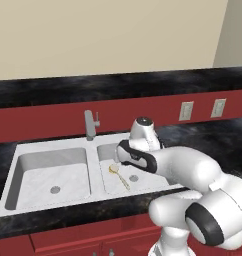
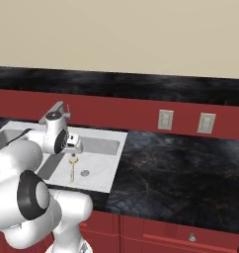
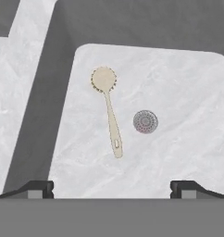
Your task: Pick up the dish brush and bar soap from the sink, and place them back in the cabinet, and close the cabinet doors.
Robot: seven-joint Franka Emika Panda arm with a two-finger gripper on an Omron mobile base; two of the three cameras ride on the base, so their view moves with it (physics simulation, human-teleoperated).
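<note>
The dish brush [image 3: 110, 111] lies flat on the floor of the sink's right basin [image 3: 178, 88], its round whitish head away from me and its pale-yellow handle pointing toward my fingers. It also appears in the left base view [image 1: 120, 176] and the right base view [image 2: 71, 169]. My gripper [image 3: 111, 187] hangs open above that basin, looking straight down, with nothing between its fingertips [image 3: 39, 189]. The white marble-look sink [image 1: 93, 145] has two basins. The bar soap, the cabinet and the cabinet doors are out of view.
A round drain [image 3: 145, 121] sits just right of the brush handle. A grey upright faucet [image 1: 89, 125] stands behind the basin divider. Black counter [image 2: 180, 168] runs to the right, with two wall outlets [image 2: 165, 119] above it on the red backsplash. Red drawer fronts [image 2: 190, 236] sit below.
</note>
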